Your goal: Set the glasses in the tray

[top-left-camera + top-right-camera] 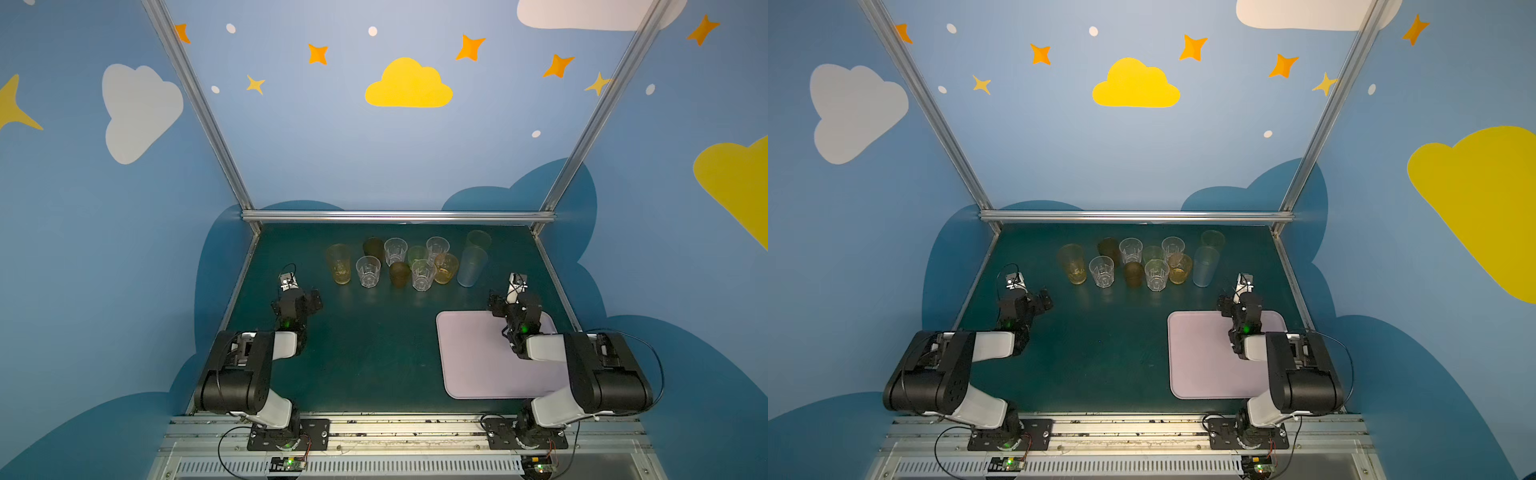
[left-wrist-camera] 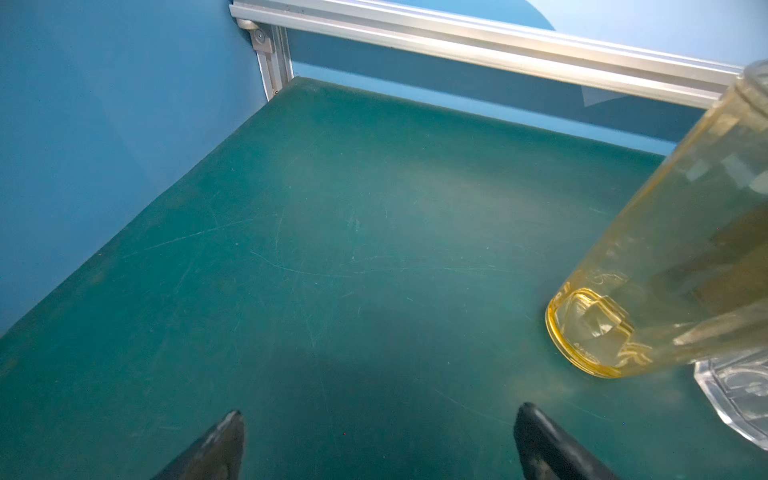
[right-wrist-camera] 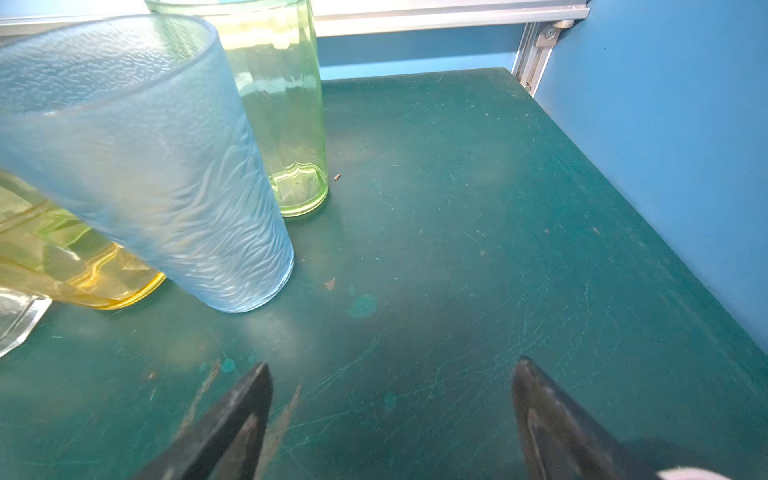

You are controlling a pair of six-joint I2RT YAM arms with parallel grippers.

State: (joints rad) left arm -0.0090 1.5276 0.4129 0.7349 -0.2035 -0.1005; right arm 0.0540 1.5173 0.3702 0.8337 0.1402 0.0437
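Several glasses stand upright in a cluster at the back of the green table in both top views. Among them are a tall yellow glass (image 1: 338, 264) at the left end, short clear faceted ones (image 1: 368, 271), a brown one (image 1: 400, 274), an amber one (image 1: 446, 268), a tall pale blue glass (image 1: 472, 266) and a tall green glass (image 1: 478, 240). The lilac tray (image 1: 469, 365) lies empty at the front right. My left gripper (image 2: 378, 415) is open, left of the yellow glass (image 2: 665, 249). My right gripper (image 3: 392, 365) is open beside the pale blue glass (image 3: 166, 174).
An aluminium rail (image 1: 395, 216) and blue walls close off the table's back and sides. The right arm (image 1: 523, 324) reaches over the tray's far edge. Bare green table (image 1: 365, 345) lies between the arms, in front of the glasses.
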